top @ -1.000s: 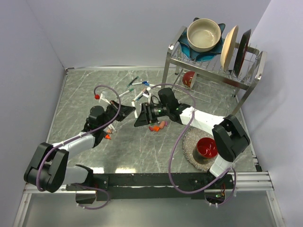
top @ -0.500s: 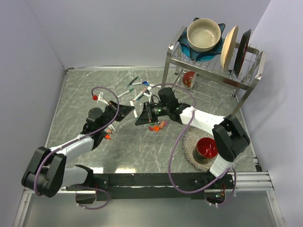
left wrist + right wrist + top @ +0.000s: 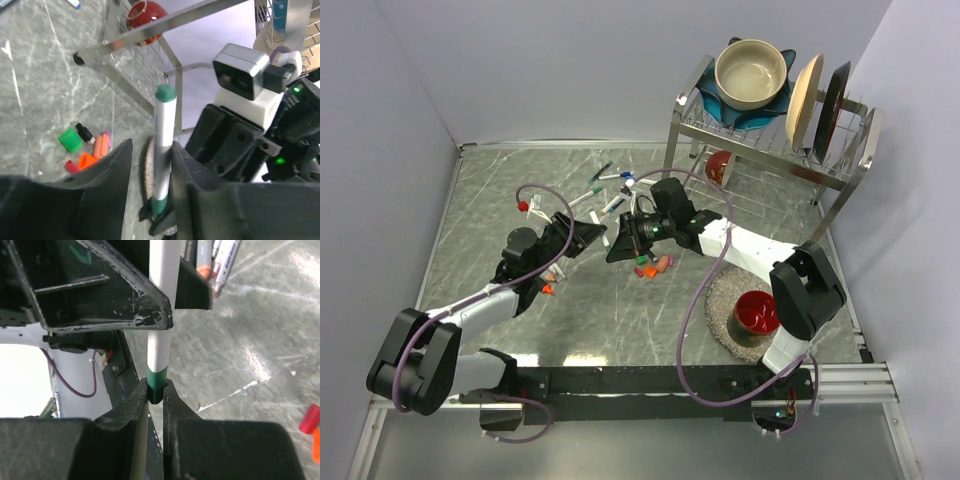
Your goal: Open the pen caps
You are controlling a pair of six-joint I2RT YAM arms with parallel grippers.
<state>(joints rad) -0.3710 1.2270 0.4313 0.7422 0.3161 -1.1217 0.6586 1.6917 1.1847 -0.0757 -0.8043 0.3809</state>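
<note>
above mid surface (image 3: pixel 490 200), near the dish rack (image 3: pixel 760 150) | left tool (image 3: pixel 150 165) closing around the white marker (image 3: pixel 162 150), its barrel clear of the surface | right tool (image 3: pixel 156 400) pinched narrow on the green cap (image 3: pixel 157 378), which is seated on the barrel end | loose pen caps (image 3: pixel 655 266) lie clustered on the surface beneath the right tool

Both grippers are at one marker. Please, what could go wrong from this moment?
1. The right gripper pinches the green cap only at its fingertips, so it may slip off during the pull.
2. The white marker barrel might slide through the left gripper instead of the cap coming free.
3. The two grippers are very close together and could bump.
</note>
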